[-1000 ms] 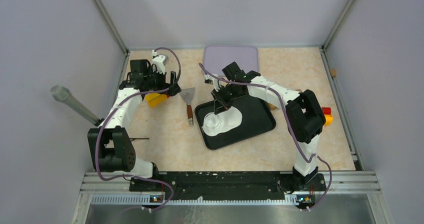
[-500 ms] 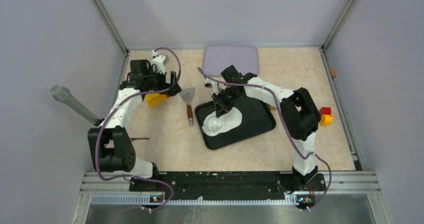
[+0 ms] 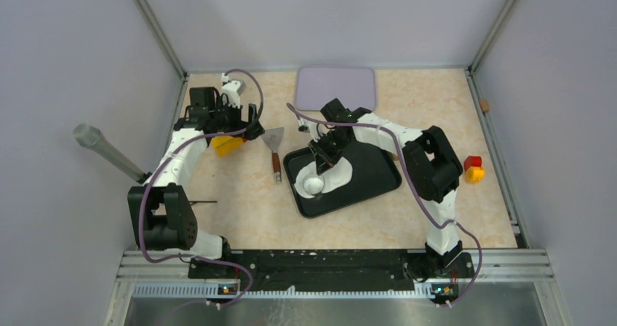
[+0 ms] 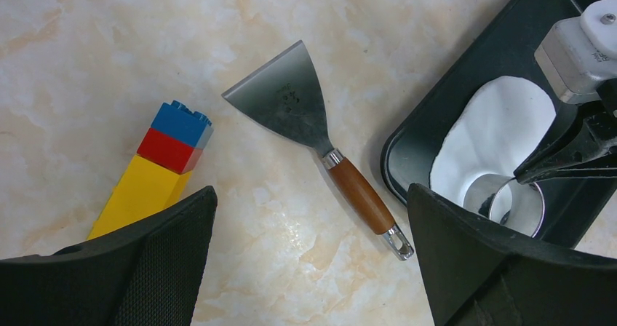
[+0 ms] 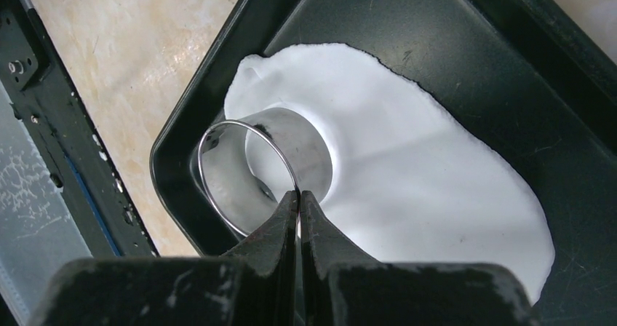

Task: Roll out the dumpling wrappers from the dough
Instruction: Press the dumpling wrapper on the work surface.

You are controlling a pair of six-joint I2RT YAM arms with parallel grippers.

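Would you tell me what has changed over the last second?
The right fingers, shut on the ring cutter, carried it slightly toward the near end of the dough, and that arm's elbow swung left. The left fingers stayed open and still; scraper and tray unchanged.

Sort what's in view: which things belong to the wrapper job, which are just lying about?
In the job: dough, ring cutter, black tray, right gripper pinching the cutter.
Lying about: scraper, toy bricks, purple mat, red and yellow piece.

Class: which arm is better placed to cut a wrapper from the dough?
Right: the right pincer grips the metal ring on the dough; the left pincer hangs open above the scraper.
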